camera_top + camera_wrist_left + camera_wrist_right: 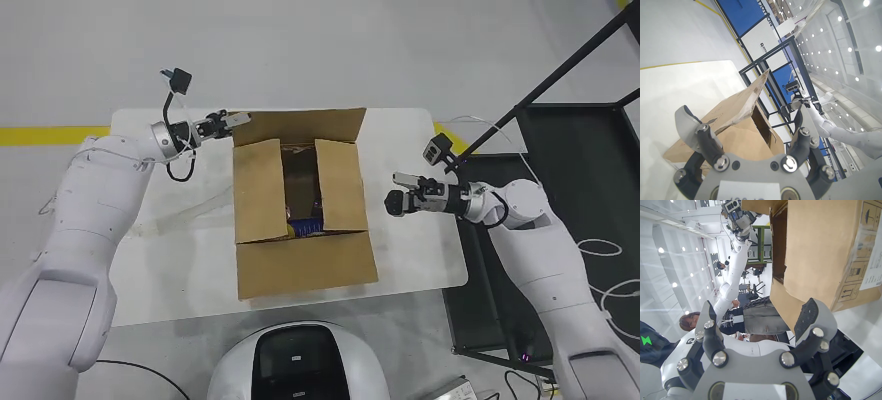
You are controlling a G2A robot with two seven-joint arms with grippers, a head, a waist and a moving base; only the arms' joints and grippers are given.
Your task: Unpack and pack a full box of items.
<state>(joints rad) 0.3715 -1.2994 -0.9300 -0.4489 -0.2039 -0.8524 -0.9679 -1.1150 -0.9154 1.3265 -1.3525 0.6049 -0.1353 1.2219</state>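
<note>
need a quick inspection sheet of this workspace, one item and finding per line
surface: white table, with the box standing on it
job's things: cardboard box, flaps open; blue item inside, the rest in shadow
clutter: nothing seen
tools: left tool open, by the far flap's corner; right tool open, beside the box and apart from it
cables: black loop at the left wrist; white cable beside the right arm
surroundings: black rack next to the table; yellow floor line
</note>
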